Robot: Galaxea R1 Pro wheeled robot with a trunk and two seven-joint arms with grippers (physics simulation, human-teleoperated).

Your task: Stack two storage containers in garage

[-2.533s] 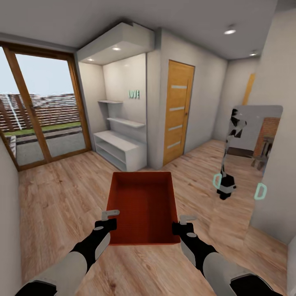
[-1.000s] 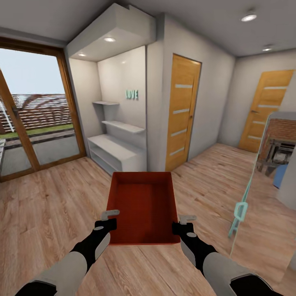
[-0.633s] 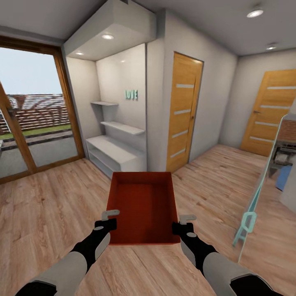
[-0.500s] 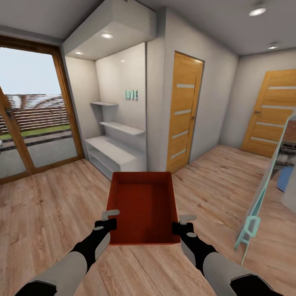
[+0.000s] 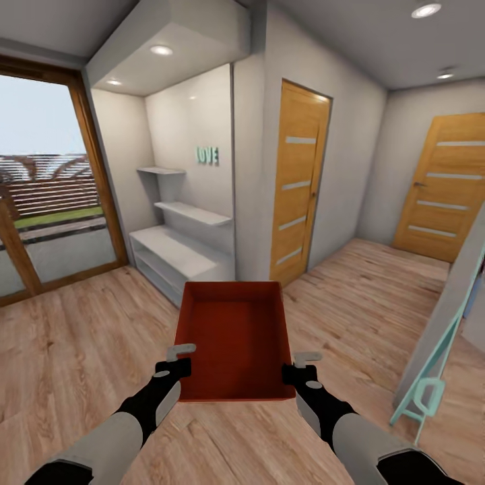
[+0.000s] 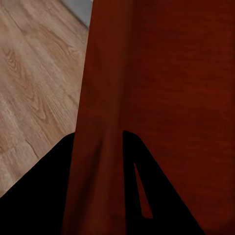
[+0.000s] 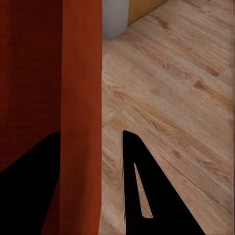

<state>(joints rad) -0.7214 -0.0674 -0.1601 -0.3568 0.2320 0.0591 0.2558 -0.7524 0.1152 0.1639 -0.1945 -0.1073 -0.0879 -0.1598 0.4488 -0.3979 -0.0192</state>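
Straddling container (image 5: 232,337) walls (both grippers).

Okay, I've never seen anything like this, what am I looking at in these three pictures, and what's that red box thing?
It is a simulated wheeled robot with two arms, steered by a person. The big picture is from the camera on its head, looking down over both arms. The left gripper and right gripper each clamp a side wall of an orange-red storage container, carried open side up and empty above the wood-plank floor. The other two pictures come from cameras near each gripper: dark fingers straddle the container's wall, and likewise on the right. Ahead are white shelves and two wooden doors.
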